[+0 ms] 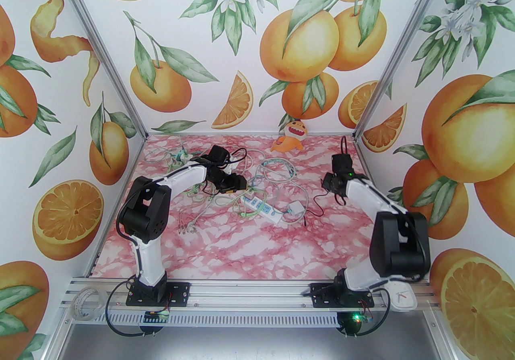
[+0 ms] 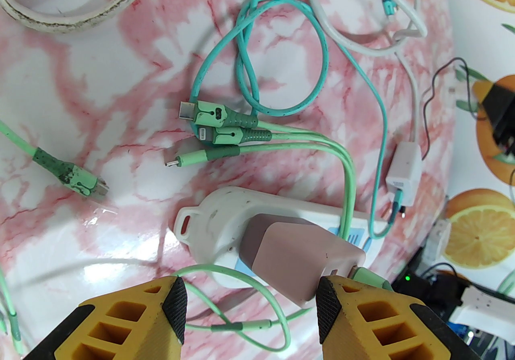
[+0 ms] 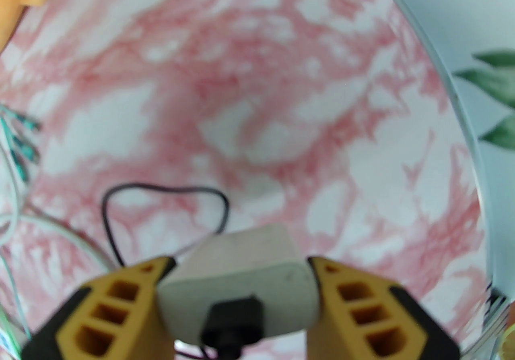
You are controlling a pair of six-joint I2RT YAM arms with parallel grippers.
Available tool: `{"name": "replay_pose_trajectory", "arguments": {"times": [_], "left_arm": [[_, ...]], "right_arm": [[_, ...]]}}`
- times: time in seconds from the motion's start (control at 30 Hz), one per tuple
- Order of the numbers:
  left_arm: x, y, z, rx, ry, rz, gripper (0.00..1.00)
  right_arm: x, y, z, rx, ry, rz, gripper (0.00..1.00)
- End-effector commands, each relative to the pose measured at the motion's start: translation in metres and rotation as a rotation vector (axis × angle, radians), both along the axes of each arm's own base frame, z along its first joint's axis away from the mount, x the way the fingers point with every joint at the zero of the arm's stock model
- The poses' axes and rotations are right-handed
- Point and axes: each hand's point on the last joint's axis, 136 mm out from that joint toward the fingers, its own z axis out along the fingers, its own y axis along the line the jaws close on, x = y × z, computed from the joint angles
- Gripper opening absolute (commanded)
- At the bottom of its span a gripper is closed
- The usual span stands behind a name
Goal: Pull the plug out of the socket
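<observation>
Marbled table (image 1: 241, 245): left gripper (image 2: 249, 306) spread by plug (image 2: 297, 259); right gripper (image 3: 237, 290) pinching adapter (image 3: 245, 282).

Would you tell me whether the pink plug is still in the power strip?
Still in: the pink plug sits seated on the white power strip, between the open left gripper fingers.

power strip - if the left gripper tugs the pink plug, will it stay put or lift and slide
The power strip looks like light plastic lying loose on the smooth table, so it would probably lift or slide with the pink plug. Its cables are floppy and unlikely to anchor it. The left gripper is open around the plug.
</observation>
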Motion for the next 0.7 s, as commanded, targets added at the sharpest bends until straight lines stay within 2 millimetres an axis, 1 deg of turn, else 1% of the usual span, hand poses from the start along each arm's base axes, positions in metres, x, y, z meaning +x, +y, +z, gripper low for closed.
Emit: {"name": "replay_pose_trajectory", "arguments": {"times": [0.0, 0.03, 0.17, 0.23, 0.3, 0.33, 0.43, 0.47, 0.5, 0.53, 0.67], "left_arm": [[0.007, -0.001, 0.021, -0.020, -0.049, -0.001, 0.58], [0.006, -0.001, 0.021, -0.021, -0.048, -0.003, 0.58], [0.004, 0.000, 0.023, -0.022, -0.052, -0.002, 0.58], [0.002, 0.001, 0.024, -0.021, -0.054, -0.004, 0.57], [0.001, 0.002, 0.026, -0.020, -0.058, -0.001, 0.57], [0.000, 0.003, 0.026, -0.018, -0.060, 0.001, 0.57], [-0.001, 0.006, 0.032, -0.018, -0.073, 0.009, 0.59], [0.000, 0.007, 0.035, -0.018, -0.081, 0.016, 0.60], [0.000, 0.009, 0.038, -0.016, -0.088, 0.020, 0.62], [0.000, 0.009, 0.040, -0.017, -0.092, 0.023, 0.64], [0.003, 0.015, 0.055, -0.008, -0.125, 0.048, 0.70]], "right_arm": [[-0.004, -0.007, 0.003, 0.009, -0.092, -0.081, 0.53], [-0.009, -0.008, 0.000, 0.008, -0.090, -0.096, 0.55], [-0.022, -0.008, -0.009, 0.029, -0.089, -0.127, 0.57], [-0.024, -0.006, -0.009, 0.043, -0.093, -0.132, 0.65], [-0.027, -0.005, -0.004, 0.054, -0.097, -0.129, 0.71], [-0.028, -0.004, 0.001, 0.057, -0.104, -0.128, 0.72], [-0.033, -0.006, 0.024, 0.047, -0.150, -0.132, 0.85], [-0.034, -0.005, 0.033, 0.045, -0.173, -0.122, 0.87], [-0.034, -0.004, 0.042, 0.046, -0.194, -0.109, 0.98], [-0.035, -0.002, 0.049, 0.050, -0.205, -0.096, 1.00], [-0.037, 0.011, 0.071, 0.084, -0.241, -0.022, 1.00]]}}
